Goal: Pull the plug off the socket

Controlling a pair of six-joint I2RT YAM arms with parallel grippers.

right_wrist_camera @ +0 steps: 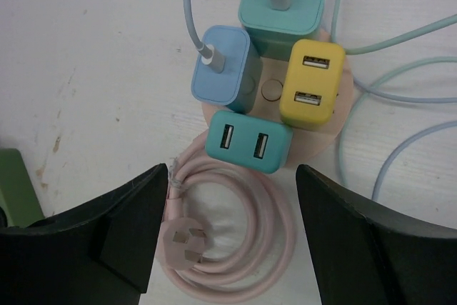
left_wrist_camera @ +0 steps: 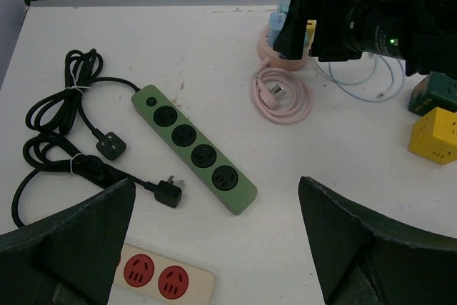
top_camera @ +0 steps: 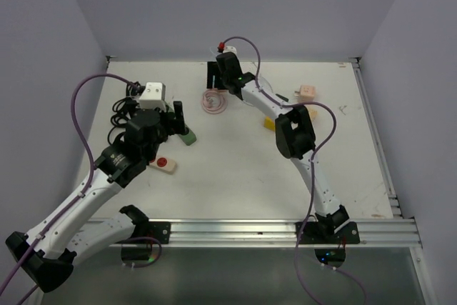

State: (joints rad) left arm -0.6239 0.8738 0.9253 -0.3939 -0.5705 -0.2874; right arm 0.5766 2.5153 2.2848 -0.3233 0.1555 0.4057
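- The round pink socket [right_wrist_camera: 271, 91] lies on the table [right_wrist_camera: 86, 55], just ahead of the fingertips of the right gripper [right_wrist_camera: 232, 176].
- Four plugs sit in the round pink socket: a green two-port plug [right_wrist_camera: 248, 141] nearest to the fingers, a blue plug [right_wrist_camera: 223, 68] and a yellow plug [right_wrist_camera: 311, 83] behind it, and a big green plug [right_wrist_camera: 280, 16] farthest away.
- None of them looks lifted or tilted, so I judge that the pull is not yet done.
- The right gripper is spread wide and holds nothing. The green two-port plug is in line with the gap but beyond the fingertips.
- Which plug is meant, I cannot tell. The nearest one seems the likely one.
- What is left, in my judgement: to move forward, close on a plug and pull it out.
- The pink cable [right_wrist_camera: 235, 248] is coiled under the right gripper.
- The left gripper [left_wrist_camera: 216, 187] is also wide and empty. It hangs over a green power strip [left_wrist_camera: 194, 146], well apart from the round pink socket.
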